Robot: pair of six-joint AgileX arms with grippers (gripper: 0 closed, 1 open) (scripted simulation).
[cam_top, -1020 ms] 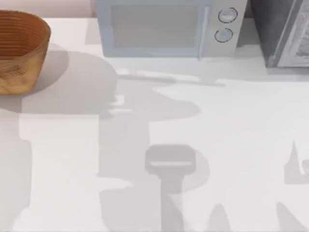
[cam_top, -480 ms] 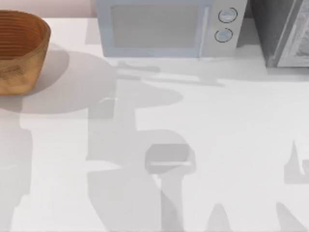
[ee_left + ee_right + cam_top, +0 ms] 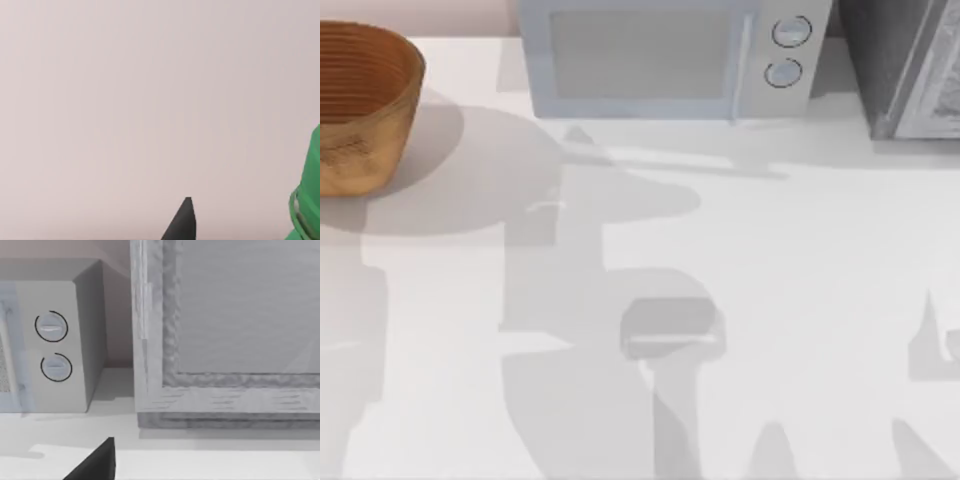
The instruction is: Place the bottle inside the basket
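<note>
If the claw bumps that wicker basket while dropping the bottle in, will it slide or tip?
Tipping seems unlikely: the basket is a wide bowl sitting flat at the table's far left corner. It might slide, since woven wicker is probably light and the tabletop looks smooth. Its ribbed wall looks fairly stiff.

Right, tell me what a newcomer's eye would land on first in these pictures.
First the orange-brown wicker basket, standing at the table's far left corner in the top view. Next the pale microwave with two round dials at the back middle, a grey cabinet to its right. In the left wrist view, part of the bright green bottle shows against a plain pinkish wall, near a dark fingertip.
</note>
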